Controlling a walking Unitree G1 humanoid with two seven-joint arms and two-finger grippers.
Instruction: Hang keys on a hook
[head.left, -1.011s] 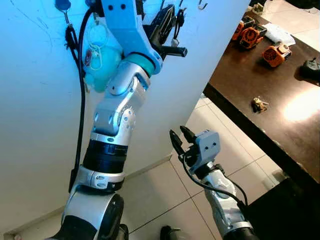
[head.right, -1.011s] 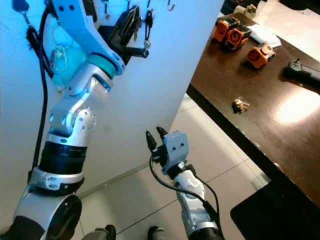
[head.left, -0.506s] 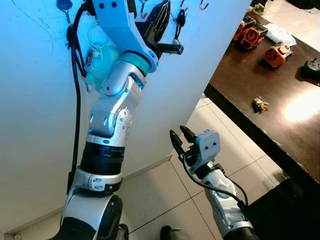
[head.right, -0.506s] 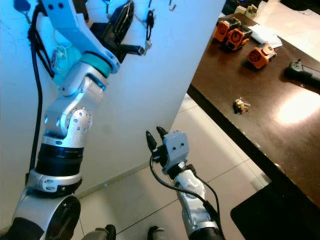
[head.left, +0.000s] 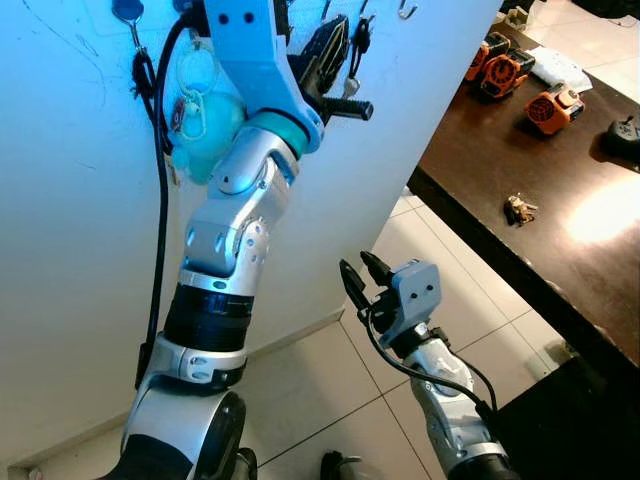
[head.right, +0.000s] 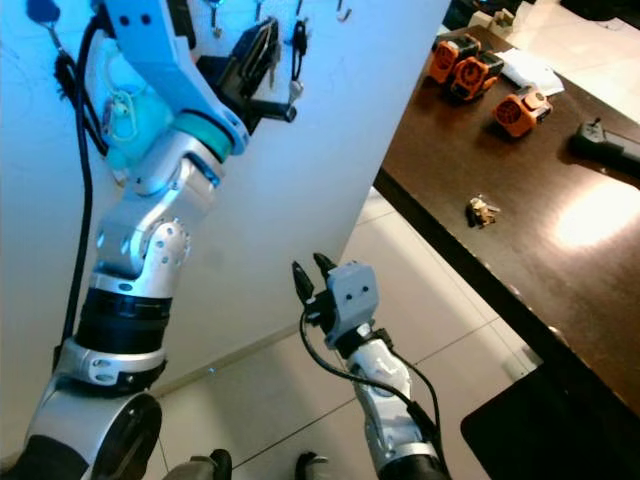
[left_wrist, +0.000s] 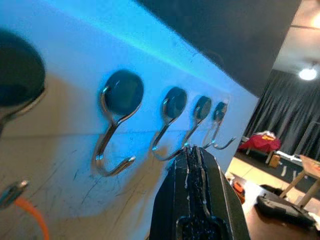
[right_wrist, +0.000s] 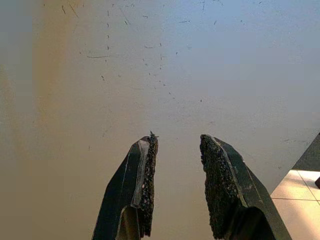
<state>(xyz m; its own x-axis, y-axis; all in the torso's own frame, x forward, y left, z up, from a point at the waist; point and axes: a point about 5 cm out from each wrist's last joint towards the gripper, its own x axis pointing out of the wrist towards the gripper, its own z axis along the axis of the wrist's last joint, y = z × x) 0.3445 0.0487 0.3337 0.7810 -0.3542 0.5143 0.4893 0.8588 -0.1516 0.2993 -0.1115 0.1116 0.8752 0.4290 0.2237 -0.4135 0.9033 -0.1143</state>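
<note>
Fingers of the left pincer (left_wrist: 195, 165) press together, clenched just beside the wall hooks (left_wrist: 114, 125), while the right pincer (right_wrist: 177, 172) gapes, released, holding nothing.

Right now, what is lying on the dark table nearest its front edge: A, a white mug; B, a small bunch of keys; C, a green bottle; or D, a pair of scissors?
B: a small bunch of keys lies alone on the dark table, apart from the orange tools farther back.
</note>
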